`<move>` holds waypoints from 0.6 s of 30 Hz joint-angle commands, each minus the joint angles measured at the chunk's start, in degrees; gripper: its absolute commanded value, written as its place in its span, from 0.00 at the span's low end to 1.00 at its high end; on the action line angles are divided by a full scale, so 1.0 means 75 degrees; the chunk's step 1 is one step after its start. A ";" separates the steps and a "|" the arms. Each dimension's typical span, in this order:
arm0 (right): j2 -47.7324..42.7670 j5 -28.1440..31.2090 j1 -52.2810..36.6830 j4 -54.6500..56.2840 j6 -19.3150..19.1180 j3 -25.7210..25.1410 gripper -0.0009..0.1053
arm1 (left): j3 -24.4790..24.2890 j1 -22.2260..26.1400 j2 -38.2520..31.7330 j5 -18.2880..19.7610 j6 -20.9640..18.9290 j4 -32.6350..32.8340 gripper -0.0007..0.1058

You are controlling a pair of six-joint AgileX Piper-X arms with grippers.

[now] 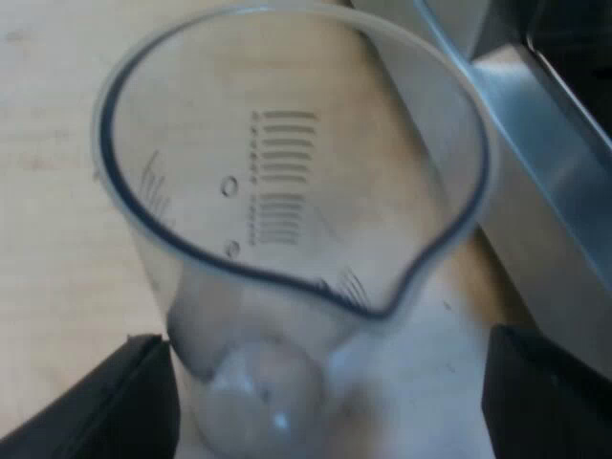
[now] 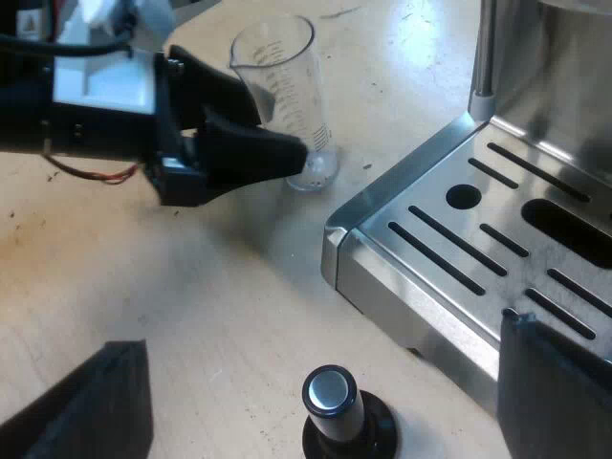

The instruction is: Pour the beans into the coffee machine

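The measuring glass (image 1: 287,191), clear with printed scale marks and a pouring spout, stands upright on the wooden table and looks empty. My left gripper (image 1: 327,339) is open, with one black finger on each side of the glass's base and a gap showing at one side. In the right wrist view the same measuring glass (image 2: 277,67) stands close to the corner of the espresso machine (image 2: 459,249), with the left gripper (image 2: 277,129) reaching around its lower part. My right gripper (image 2: 320,335) is open and holds nothing, hovering over the table at the machine's drip tray.
A tamper (image 2: 335,411) with a black base and a shiny metal top stands on the table under my right gripper. The machine's slotted steel drip tray and body (image 1: 545,172) rise close beside the glass. Bare wooden table (image 2: 191,287) lies between the glass and the tamper.
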 commanded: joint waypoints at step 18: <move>-0.0883 -0.0131 0.0003 0.0255 0.0520 -0.0030 0.75 | -0.0263 -0.0001 -0.5142 -0.0069 -0.0041 0.3992 0.65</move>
